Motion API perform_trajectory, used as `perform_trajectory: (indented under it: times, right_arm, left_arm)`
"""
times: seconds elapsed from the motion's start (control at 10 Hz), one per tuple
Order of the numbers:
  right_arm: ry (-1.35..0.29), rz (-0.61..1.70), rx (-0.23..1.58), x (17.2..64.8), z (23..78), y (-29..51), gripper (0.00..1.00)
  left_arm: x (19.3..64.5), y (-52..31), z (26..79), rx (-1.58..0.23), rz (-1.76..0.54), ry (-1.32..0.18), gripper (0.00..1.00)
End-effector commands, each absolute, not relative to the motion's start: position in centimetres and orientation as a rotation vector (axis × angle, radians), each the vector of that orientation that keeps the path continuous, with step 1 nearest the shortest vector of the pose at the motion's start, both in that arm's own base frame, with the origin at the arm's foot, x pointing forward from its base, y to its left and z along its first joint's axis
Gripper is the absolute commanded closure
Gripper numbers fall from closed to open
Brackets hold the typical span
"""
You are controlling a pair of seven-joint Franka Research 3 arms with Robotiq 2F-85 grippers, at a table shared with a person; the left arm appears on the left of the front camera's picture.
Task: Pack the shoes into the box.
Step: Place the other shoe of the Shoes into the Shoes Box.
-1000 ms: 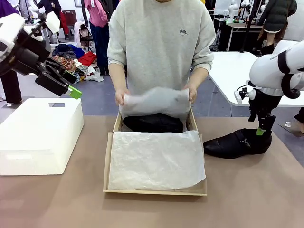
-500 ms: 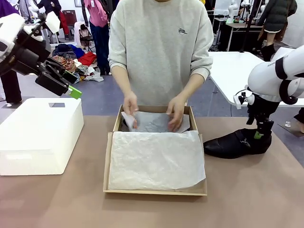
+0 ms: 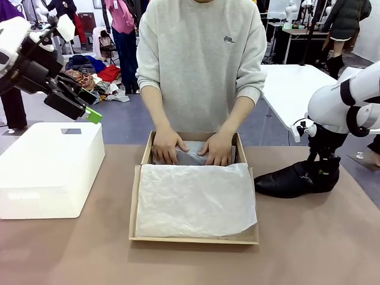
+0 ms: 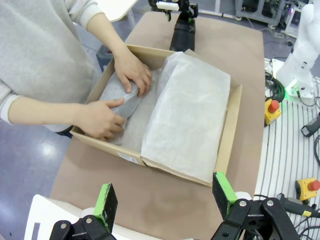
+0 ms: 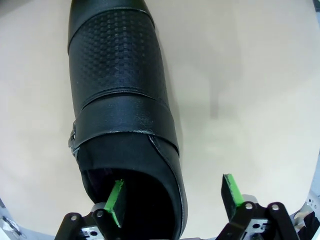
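bench (image 3: 71, 255): brown top, near edge bare.
box (image 3: 135, 202): cardboard, open, mid bench. The flap lies flat toward the robot's side, with white tissue (image 3: 196, 199) spread over it.
white box (image 3: 50, 166): at the left on the bench, apart from the cardboard one. Not part of the job, I'd say.
left hand (image 4: 165, 195): up in the air over the white box, fingers spread wide, holding nothing, looking down at the cardboard box.
shoe (image 3: 291, 181): black, sole down on the bench just right of the box, toe toward it.
right hand (image 5: 173, 194): down at the shoe's heel end, fingers wide. One pad is inside the opening and the other outside, with the side wall between them. Not clamped yet.
far part of box: paper bundled over a lump, probably the other shoe, but it's hidden so I can't confirm.
person's hands (image 3: 168, 145): both flat on that bundle, pressing it down.
step: grasping the second shoe while the person tucks in the first, by my read.
next: close on the heel wall, lift clear and carry it left over the box wall. The person's hands need to be out first. Glossy leather and a one-sided grip mean the shoe could tip or slip.
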State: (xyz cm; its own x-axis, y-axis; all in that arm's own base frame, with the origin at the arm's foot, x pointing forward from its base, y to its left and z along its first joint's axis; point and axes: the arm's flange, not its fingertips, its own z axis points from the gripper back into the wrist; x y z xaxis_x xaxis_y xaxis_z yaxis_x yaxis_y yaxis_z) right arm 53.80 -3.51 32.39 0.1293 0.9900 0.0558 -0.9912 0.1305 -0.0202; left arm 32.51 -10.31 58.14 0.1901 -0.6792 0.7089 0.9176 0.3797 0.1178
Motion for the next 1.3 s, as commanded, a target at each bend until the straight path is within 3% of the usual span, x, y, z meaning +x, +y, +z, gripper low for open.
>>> perform_trajectory:
  times: [0.0, 0.5, 1.2]
  right_arm:
    - [-0.049, 1.419, 0.025, 54.0, 32.2, -3.7, 0.28]
    - [-0.038, 1.4, 0.057, 54.1, 32.3, -4.1, 1.0]
    - [-0.022, 1.368, 0.124, 54.4, 33.3, -5.0, 1.0]
  left_arm:
    - [32.6, -10.2, 58.2, -0.386, -1.176, -0.775, 0.0]
    - [32.6, -10.2, 58.2, -0.386, -1.176, -0.775, 0.0]
    - [32.6, -10.2, 58.2, -0.386, -1.176, -0.775, 0.0]
